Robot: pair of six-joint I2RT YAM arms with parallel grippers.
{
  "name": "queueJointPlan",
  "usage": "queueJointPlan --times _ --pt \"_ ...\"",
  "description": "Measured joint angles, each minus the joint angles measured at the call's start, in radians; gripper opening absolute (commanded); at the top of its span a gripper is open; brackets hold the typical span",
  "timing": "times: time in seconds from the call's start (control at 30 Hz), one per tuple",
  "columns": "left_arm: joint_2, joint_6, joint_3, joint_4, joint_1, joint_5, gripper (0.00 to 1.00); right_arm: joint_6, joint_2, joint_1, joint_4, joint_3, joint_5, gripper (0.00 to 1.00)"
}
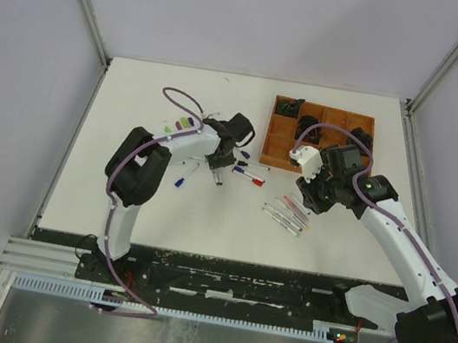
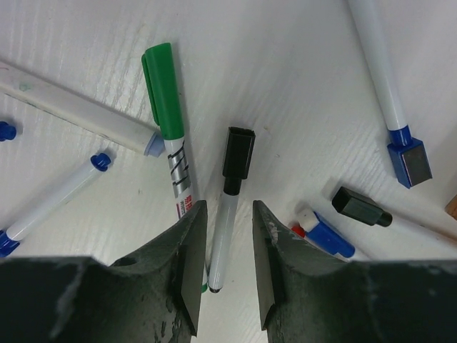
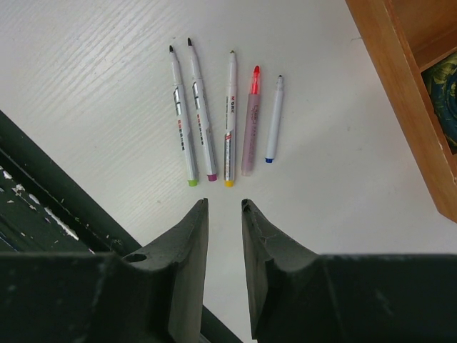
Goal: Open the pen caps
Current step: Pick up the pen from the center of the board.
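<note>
**A:** Start with the left gripper (image 2: 226,266). How does it stand?

**B:** Its dark, scuffed fingers are apart and grip nothing. A slim pen (image 2: 226,214) lies flat on the table between them. Its white barrel is nearer the left finger, though I can't tell whether it touches. Its squared black cap (image 2: 238,151) is on, just beyond the fingertips.

**A:** What's around it?

**B:** Just beside it on the left is a green-capped pen (image 2: 171,132), glossy plastic with a clip and a printed barrel. To the right lies a black cap (image 2: 360,206), stubby and blocky, on a white-barreled pen. Farther out is a blue-capped pen (image 2: 385,82) with a chunky square cap.

**A:** And the surface?

**B:** A white table (image 2: 300,64) with a fine ribbed grain.

**A:** The right gripper (image 3: 223,239)?

**B:** Its fingers are slightly parted and hold nothing. Ahead of it, five uncapped pens (image 3: 230,118) lie in a neat row with their bare tips pointing away. Their near ends are green, purple, yellow, pink and blue. The brown wooden tray (image 3: 403,93) sits off to the right, well apart from the fingers.
</note>
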Motion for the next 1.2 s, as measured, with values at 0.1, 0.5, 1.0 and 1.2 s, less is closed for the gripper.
queueJointPlan --times 0.1,0.5,1.0,1.2 --pt "0.015 0.012 0.004 -0.002 0.0 0.009 0.36 0.0 0.0 0.0 0.0 0.0 0.0 0.33" --pt "0.037 0.016 0.021 -0.003 0.0 0.022 0.23 0.0 0.0 0.0 -0.001 0.0 -0.002 0.33" --pt "0.042 0.049 0.032 -0.004 0.0 0.039 0.03 -0.001 0.0 0.0 -0.001 0.0 -0.018 0.33" --pt "0.01 0.066 0.016 0.003 -0.001 0.035 0.03 0.001 0.001 0.0 -0.005 0.0 -0.075 0.33"
